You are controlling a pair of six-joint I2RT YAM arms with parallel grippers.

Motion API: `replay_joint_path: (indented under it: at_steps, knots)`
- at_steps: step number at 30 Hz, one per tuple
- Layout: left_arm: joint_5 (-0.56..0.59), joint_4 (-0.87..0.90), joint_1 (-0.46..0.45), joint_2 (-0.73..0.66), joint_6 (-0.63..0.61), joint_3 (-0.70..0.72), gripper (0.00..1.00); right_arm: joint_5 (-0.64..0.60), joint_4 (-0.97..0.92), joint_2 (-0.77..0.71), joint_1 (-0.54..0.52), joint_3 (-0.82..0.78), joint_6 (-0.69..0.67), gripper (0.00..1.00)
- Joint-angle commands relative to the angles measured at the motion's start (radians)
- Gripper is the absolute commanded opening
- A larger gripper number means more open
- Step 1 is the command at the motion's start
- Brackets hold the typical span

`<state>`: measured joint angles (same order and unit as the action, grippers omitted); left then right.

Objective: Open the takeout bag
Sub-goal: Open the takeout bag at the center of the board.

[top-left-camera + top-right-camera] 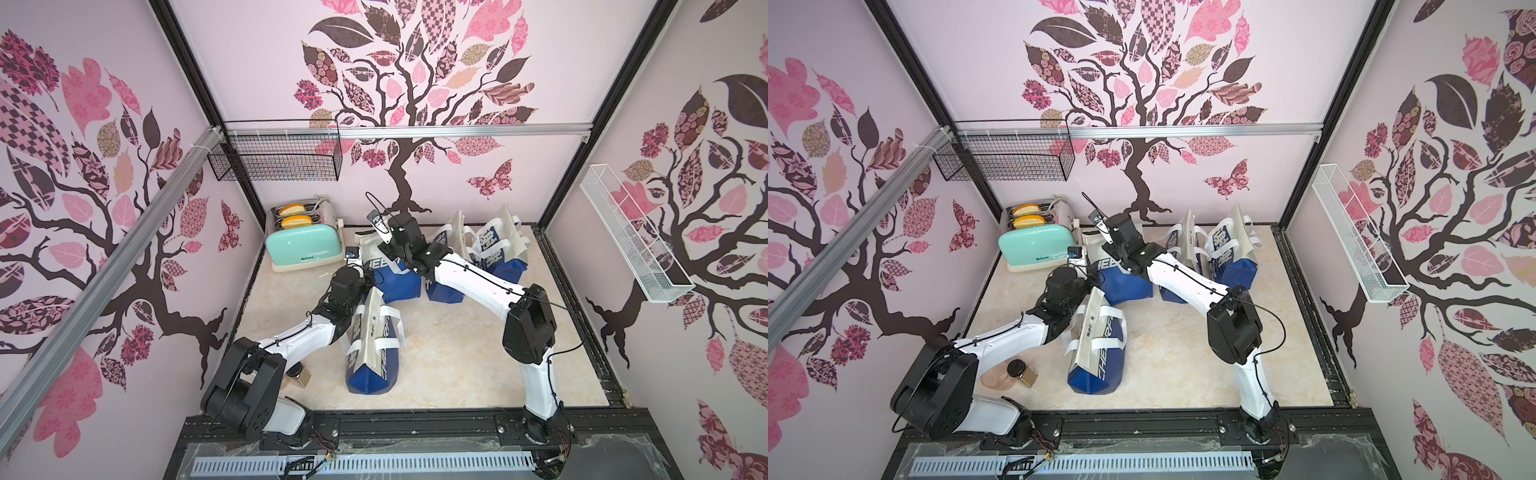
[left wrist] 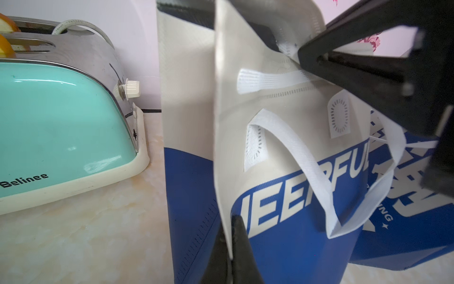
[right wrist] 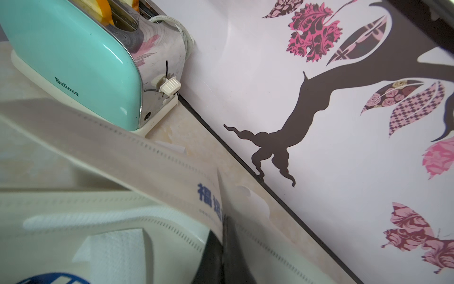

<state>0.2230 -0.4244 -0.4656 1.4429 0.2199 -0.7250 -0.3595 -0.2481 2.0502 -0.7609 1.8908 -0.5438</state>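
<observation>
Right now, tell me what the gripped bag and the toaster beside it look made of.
Bag: looks like non-woven fabric with a smooth printed coating, faintly glossy; dotted pressed seams and soft folds suggest it.
Toaster: glossy mint shell, painted metal or plastic, unclear which; mirror-bright metal end panel showing reflections; matte cream base, likely plastic.

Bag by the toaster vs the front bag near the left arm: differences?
Toaster-side bag is pinched by left gripper and right gripper; front bag is ungripped. Toaster-side bag sits farther back on the table; front bag nearer its front edge. Both: cream-and-blue, white handles.
</observation>
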Motion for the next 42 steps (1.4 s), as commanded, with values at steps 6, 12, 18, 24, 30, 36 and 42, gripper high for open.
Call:
replay_joint_path:
  at_steps: [6,12,18,24,30,36,42]
  knots:
    - [0.065,0.091,0.001,0.048,-0.005,-0.017,0.0,-0.189,-0.005,-0.061,-0.003,0.113,-0.193,0.0]
    - [0.099,0.123,0.001,0.063,-0.023,-0.031,0.0,-0.251,-0.004,-0.041,-0.008,0.178,-0.313,0.0]
    - [0.127,0.143,0.001,0.086,-0.035,-0.04,0.0,-0.33,0.0,-0.017,-0.016,0.253,-0.427,0.0]
    - [0.155,0.165,0.0,0.119,-0.07,-0.054,0.0,-0.377,0.026,0.004,-0.037,0.313,-0.585,0.0]
    - [0.243,0.214,-0.035,0.162,-0.141,-0.092,0.0,-0.384,0.03,0.021,-0.05,0.347,-0.668,0.0]
    - [0.273,0.22,-0.048,0.18,-0.152,-0.095,0.0,-0.37,-0.017,0.028,-0.048,0.351,-0.65,0.0]
    - [0.291,0.208,-0.048,0.168,-0.132,-0.085,0.0,-0.247,-0.277,0.031,-0.008,0.446,-0.355,0.0]
